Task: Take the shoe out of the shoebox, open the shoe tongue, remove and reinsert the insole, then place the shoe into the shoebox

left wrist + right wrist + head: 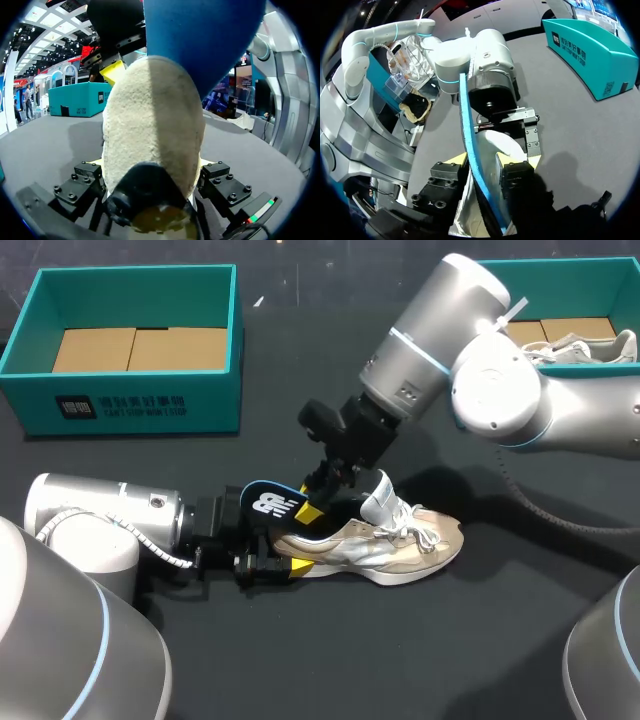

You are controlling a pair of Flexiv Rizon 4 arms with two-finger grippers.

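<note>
A beige and silver shoe (385, 552) stands on its sole on the black table, toe to the right. My left gripper (272, 560) is shut on its heel; in the left wrist view the fuzzy heel (152, 130) fills the space between both fingers. A blue insole (272, 504) stands partly out of the shoe's opening. My right gripper (318, 502) comes down from the right, and the insole (472, 165) runs edge-on between its fingers (512, 167). A gap shows beside the insole, so this gripper (485, 162) is not yet shut. The white tongue (378, 498) stands up.
A teal shoebox (130, 410) with cardboard inside stands at the back left. A second teal box (560, 268) at the back right holds another shoe (590, 348). Bare black table lies in front of the shoe.
</note>
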